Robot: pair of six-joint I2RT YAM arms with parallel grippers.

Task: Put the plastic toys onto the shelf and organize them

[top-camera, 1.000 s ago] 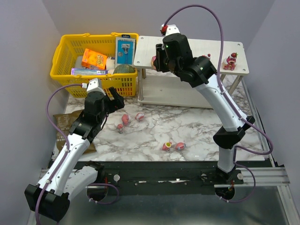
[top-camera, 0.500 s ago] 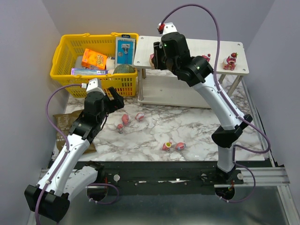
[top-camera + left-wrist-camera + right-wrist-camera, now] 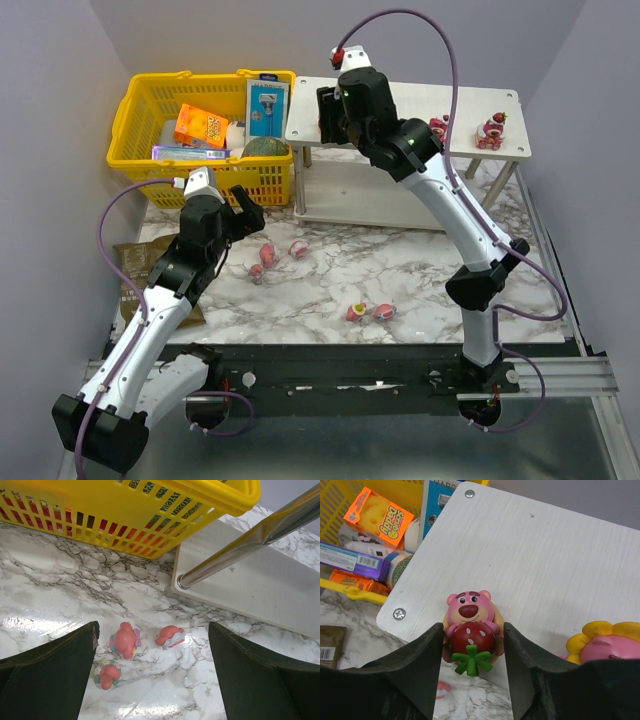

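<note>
On the marble worktop (image 3: pixel 50 580), the white shelf (image 3: pixel 530 555) gets its toys: the right claw (image 3: pixel 472 635) brackets a strawberry-hugging pink bear (image 3: pixel 470 617) standing upright near the top board's corner, apparently setting it down. Whether its fingers pinch or have let go cannot be told. The left claw (image 3: pixel 153 630) hangs spread wide above three pink toys (image 3: pixel 124 640), likely next.

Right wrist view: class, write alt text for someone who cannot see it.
A pink bear toy hugging a strawberry sits at a corner of the white shelf, flanked by the right gripper. A yellow-petalled toy sits at right; a yellow basket lies upper left.
</note>
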